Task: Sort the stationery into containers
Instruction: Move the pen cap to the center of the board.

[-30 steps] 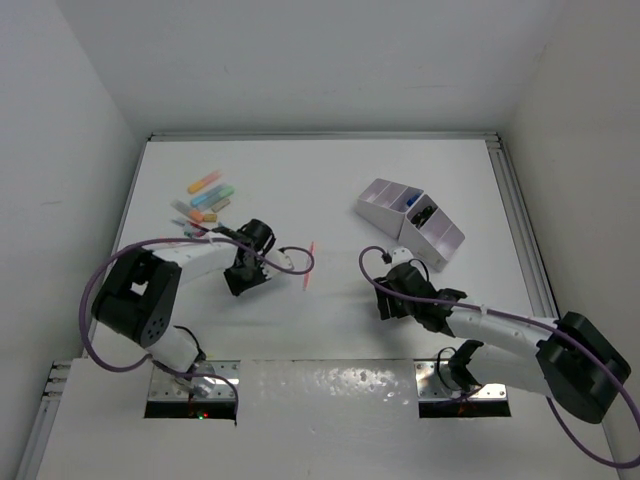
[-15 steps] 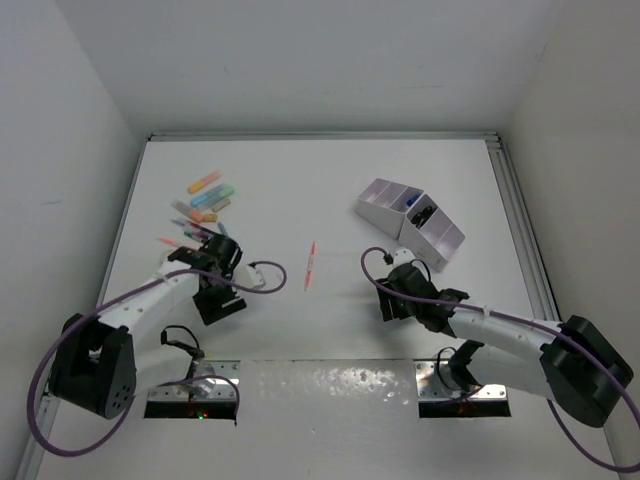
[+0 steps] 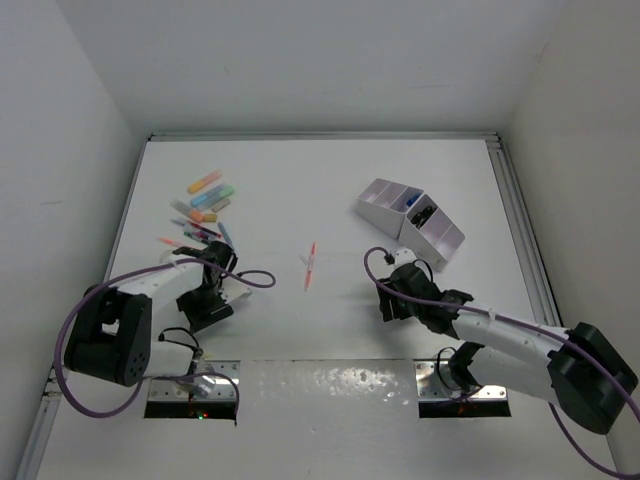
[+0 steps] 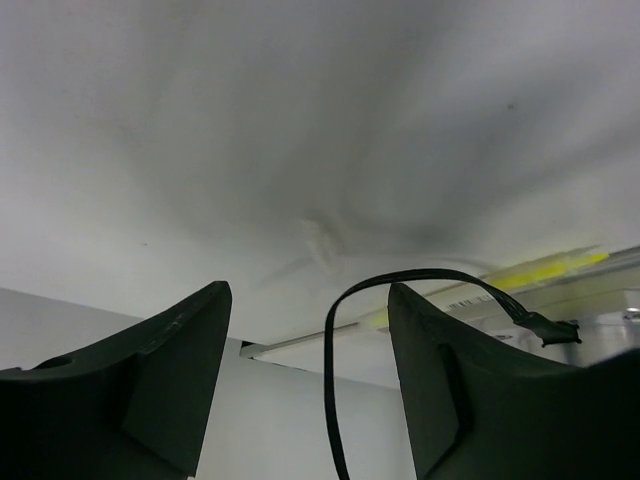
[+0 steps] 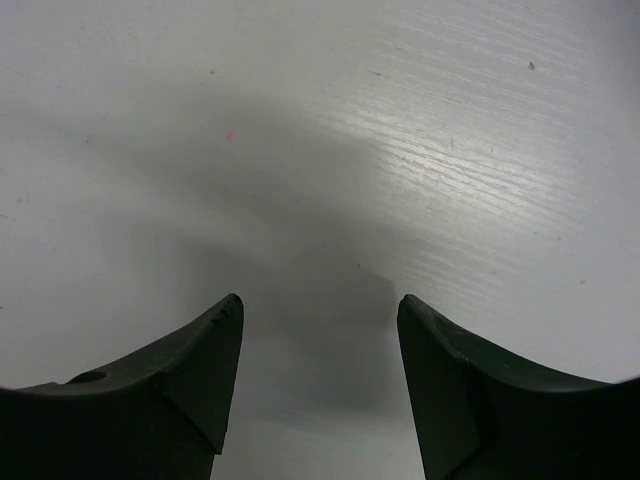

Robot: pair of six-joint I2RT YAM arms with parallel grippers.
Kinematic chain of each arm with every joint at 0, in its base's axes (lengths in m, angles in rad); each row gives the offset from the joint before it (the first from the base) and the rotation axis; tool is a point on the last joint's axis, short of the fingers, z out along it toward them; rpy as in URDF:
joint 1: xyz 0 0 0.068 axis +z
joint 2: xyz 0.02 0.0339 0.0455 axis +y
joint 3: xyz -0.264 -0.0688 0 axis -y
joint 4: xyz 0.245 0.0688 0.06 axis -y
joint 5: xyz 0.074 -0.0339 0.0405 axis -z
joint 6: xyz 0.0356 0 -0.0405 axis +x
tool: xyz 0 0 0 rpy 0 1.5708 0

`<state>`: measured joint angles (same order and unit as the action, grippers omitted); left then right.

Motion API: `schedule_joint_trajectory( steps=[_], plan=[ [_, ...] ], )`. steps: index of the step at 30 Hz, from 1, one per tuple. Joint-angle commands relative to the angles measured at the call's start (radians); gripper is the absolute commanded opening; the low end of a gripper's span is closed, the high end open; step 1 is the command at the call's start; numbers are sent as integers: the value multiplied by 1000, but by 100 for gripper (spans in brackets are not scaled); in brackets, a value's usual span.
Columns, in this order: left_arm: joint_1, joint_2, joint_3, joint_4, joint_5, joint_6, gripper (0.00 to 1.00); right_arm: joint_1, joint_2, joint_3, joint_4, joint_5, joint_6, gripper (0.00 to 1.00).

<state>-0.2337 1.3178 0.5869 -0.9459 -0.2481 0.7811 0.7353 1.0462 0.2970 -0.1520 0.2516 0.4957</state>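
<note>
A thin red pen [image 3: 310, 265] lies on the white table between the two arms. Pastel highlighters [image 3: 208, 198], orange, green, blue and yellow, lie in a loose group at the far left with some thin pens [image 3: 197, 231] beside them. The white and lilac organiser [image 3: 443, 239] stands at the right; a blue-capped piece [image 3: 411, 201] and a black item [image 3: 425, 213] sit in its compartments. My left gripper [image 3: 205, 310] [image 4: 308, 295] is open and empty, near the front left. My right gripper [image 3: 392, 300] [image 5: 320, 300] is open and empty over bare table, in front of the organiser.
A black cable [image 4: 335, 380] loops between my left fingers in the left wrist view, which looks at the white table top and a rail. Metal rails edge the table [image 3: 515, 215] at right and back. White walls enclose the table.
My left gripper has drawn back from beside the red pen, leftward and toward the near edge. The red pen stays on the table. My right arm has barely moved.
</note>
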Motion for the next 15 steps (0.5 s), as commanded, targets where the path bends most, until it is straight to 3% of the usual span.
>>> schedule_joint_trajectory(
  steps=[1, 15],
  plan=[
    [16, -8, 4, 64, -62, -20, 62, -1, -40, 8, -20, 5, -3, 62],
    [19, 72, -62, 174, -40, -28, 52, -1, -74, -10, -31, 28, 24, 62]
  ],
)
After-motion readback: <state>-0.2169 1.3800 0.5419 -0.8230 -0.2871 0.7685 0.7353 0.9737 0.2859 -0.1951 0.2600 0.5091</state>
